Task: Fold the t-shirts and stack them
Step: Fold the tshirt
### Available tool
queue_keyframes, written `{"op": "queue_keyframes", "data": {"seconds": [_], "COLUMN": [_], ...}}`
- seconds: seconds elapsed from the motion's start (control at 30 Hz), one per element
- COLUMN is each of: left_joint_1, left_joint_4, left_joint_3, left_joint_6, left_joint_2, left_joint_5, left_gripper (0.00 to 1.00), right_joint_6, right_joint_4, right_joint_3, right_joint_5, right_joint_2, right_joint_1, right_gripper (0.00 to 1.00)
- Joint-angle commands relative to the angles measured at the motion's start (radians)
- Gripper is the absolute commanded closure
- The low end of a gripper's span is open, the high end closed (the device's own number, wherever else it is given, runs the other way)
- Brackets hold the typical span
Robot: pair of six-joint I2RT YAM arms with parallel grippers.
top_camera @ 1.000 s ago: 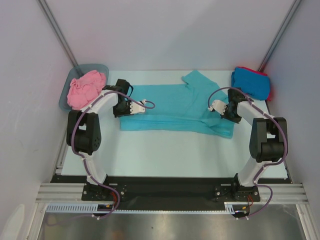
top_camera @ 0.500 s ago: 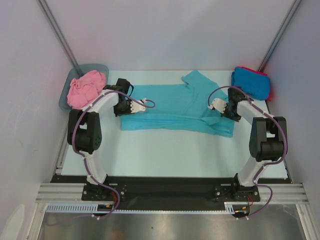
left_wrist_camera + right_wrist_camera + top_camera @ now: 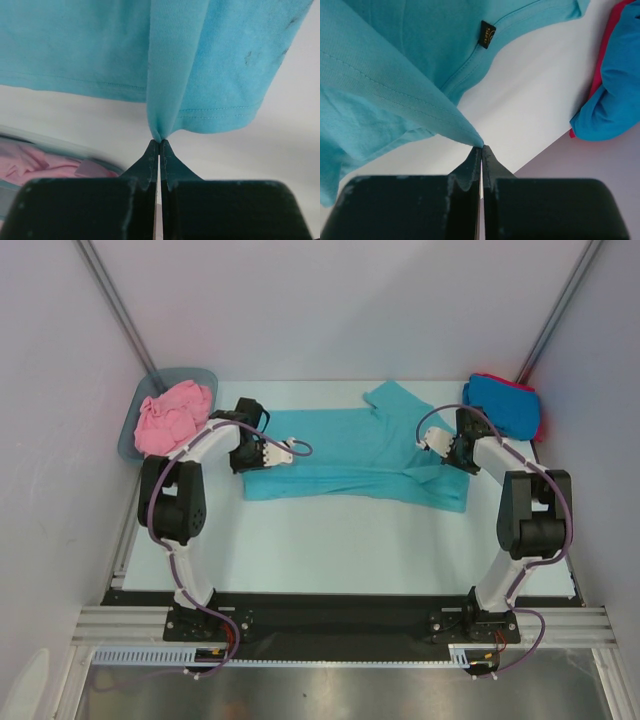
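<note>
The teal t-shirt (image 3: 350,455) lies spread across the middle of the table, its near right part bunched. My left gripper (image 3: 246,464) is shut on a pinched fold of its left edge (image 3: 159,134). My right gripper (image 3: 462,457) is shut on a pinched point of its right edge (image 3: 470,135). The collar label (image 3: 488,34) shows beyond that point. The pink t-shirt (image 3: 172,415) is crumpled in the tub and also shows in the left wrist view (image 3: 30,165). The bright blue t-shirt (image 3: 503,405) lies folded on the red t-shirt (image 3: 540,426) at the back right.
The grey-blue tub (image 3: 186,374) stands at the back left corner. Walls close in the table on the left, back and right. The blue shirt (image 3: 620,95) on the red shirt (image 3: 606,47) lies close to the right of my right gripper.
My right gripper has moved toward the back of the table, drawing the teal shirt's right edge with it. My left gripper has shifted slightly, still pinching the left edge.
</note>
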Motion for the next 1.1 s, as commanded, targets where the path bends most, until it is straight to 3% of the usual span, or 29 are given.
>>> {"op": "queue_keyframes", "data": {"seconds": [0.0,1.07], "left_joint_1": [-0.007,-0.032], "left_joint_4": [0.006,0.008], "left_joint_3": [0.051,0.081], "left_joint_6": [-0.009,-0.010], "left_joint_2": [0.007,0.042], "left_joint_5": [-0.001,0.000], "left_gripper": [1.00,1.00], "right_joint_6": [0.007,0.015], "right_joint_4": [0.052,0.187], "right_joint_3": [0.045,0.151], "right_joint_5": [0.035,0.069], "right_joint_2": [0.014,0.109], "right_joint_1": [-0.005,0.081], "right_gripper": [1.00,1.00]}}
